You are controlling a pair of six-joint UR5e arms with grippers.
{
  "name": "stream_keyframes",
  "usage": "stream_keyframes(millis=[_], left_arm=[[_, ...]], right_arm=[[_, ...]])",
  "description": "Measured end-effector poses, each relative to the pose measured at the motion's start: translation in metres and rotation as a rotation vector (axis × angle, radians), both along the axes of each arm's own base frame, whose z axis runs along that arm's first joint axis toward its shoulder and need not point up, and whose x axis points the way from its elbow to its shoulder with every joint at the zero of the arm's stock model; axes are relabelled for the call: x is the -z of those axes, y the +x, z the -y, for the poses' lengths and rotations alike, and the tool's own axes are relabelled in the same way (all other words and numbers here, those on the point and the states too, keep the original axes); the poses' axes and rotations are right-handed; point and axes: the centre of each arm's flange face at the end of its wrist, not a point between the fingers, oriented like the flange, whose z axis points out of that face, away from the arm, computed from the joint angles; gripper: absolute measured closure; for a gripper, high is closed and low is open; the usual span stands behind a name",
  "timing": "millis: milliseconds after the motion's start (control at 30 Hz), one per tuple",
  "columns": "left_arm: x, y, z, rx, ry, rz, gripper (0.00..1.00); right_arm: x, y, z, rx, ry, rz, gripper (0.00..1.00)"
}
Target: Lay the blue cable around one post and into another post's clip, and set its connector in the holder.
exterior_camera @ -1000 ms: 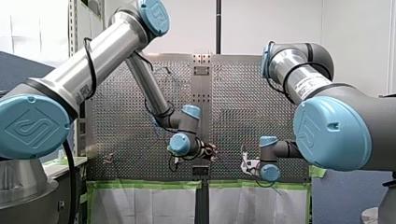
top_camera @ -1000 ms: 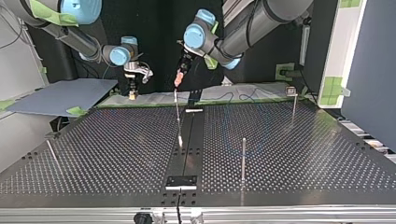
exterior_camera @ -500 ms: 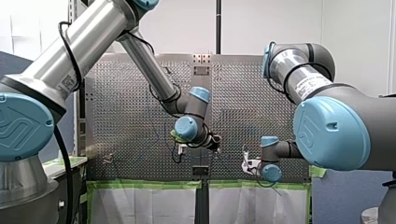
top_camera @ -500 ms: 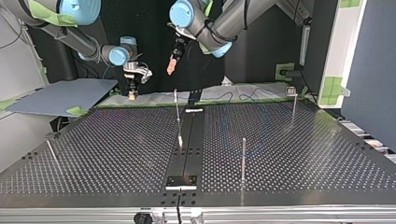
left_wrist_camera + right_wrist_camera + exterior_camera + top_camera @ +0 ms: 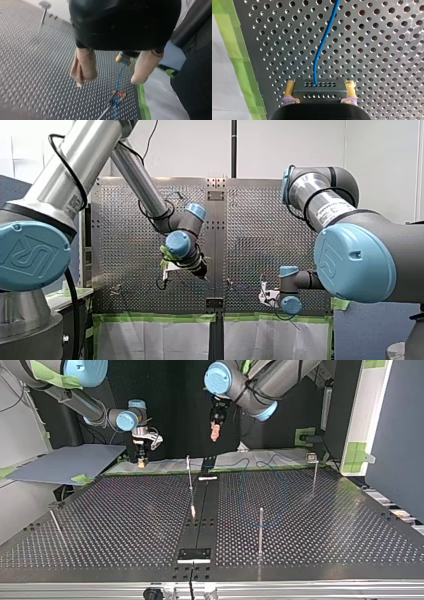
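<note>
My right gripper [image 5: 142,458] clamped the connector [image 5: 319,88] at the table's [image 5: 125,510] taped edge; my left gripper [image 5: 215,435], at two o'clock, hung spread, empty.

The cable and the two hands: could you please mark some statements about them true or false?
1. The right hand is shut on the connector. True.
2. The left hand grips the cable. False: it is open and empty, and the cable lies below it.
3. The left hand hangs above the table. True.
4. The connector sits in the holder. False: it is held in the right hand.
</note>
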Motion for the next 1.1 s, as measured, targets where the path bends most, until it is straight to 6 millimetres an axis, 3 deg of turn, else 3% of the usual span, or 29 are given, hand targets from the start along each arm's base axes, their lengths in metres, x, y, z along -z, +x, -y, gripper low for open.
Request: stream_keyframes(millis=[667, 1100], left_arm=[[-0.094, 0.061, -0.062, -0.147, -0.117, 0.102, 0.0], [-0.174, 0.098, -0.118, -0.325, -0.164, 0.237, 0.0]], right_arm=[[0.001, 0.007, -0.004, -0.007, 0.005, 0.004, 1.0], [0.003, 0.007, -0.007, -0.012, 0.019, 0.0, 1.0]])
